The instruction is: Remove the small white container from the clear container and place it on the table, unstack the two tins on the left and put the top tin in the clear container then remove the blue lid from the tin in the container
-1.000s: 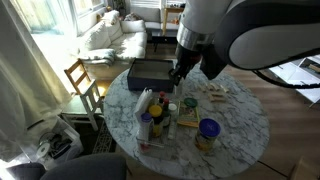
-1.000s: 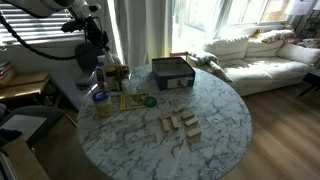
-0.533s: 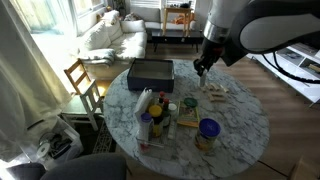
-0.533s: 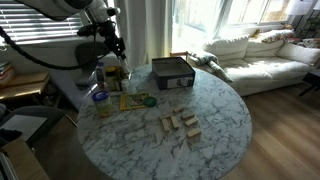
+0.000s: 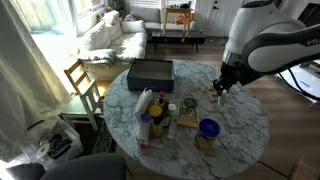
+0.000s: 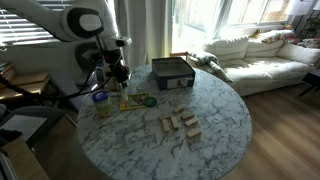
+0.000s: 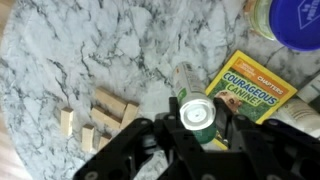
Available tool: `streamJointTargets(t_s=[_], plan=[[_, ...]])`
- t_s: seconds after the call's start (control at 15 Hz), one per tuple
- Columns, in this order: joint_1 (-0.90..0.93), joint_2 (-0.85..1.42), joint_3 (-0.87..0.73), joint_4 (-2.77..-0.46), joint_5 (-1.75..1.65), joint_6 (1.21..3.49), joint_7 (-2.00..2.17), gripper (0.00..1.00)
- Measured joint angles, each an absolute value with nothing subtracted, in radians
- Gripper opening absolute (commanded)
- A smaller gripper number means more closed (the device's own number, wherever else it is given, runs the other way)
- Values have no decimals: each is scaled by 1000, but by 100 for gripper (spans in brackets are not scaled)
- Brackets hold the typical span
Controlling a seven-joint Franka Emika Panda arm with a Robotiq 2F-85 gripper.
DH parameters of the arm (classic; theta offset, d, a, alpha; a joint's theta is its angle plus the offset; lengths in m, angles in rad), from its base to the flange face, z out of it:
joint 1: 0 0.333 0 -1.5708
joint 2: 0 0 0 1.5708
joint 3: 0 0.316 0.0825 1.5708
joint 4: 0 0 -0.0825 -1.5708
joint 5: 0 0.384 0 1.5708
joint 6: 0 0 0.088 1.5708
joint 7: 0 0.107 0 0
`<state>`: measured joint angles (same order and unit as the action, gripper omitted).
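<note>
Hand (image 5: 221, 90) hangs above the table (image 5: 245, 125), jaws partly closed, gripping a bottle. The blue lid (image 5: 208, 127) tops the stacked tins (image 5: 206, 141) at the table's near edge in an exterior view. The wrist view shows the bottle (image 7: 198, 116) straight below the hand, with wooden blocks (image 7: 100, 118) off to its left.

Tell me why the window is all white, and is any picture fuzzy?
In an exterior view, daylight bleaches the curtain to nearly plain white. In an exterior view, the window is washed out the same way, with little detail left. In the wrist view, the gripper sits close to the lens and looks dark and soft, while the lettering on the yellow book is sharp enough to read.
</note>
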<state>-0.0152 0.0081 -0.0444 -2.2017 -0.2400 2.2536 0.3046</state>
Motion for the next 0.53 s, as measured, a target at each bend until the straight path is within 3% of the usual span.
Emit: streamJointTargets(t_s=[0.53], plan=[[-26, 78, -65, -2362, -355, 2551, 555, 13]])
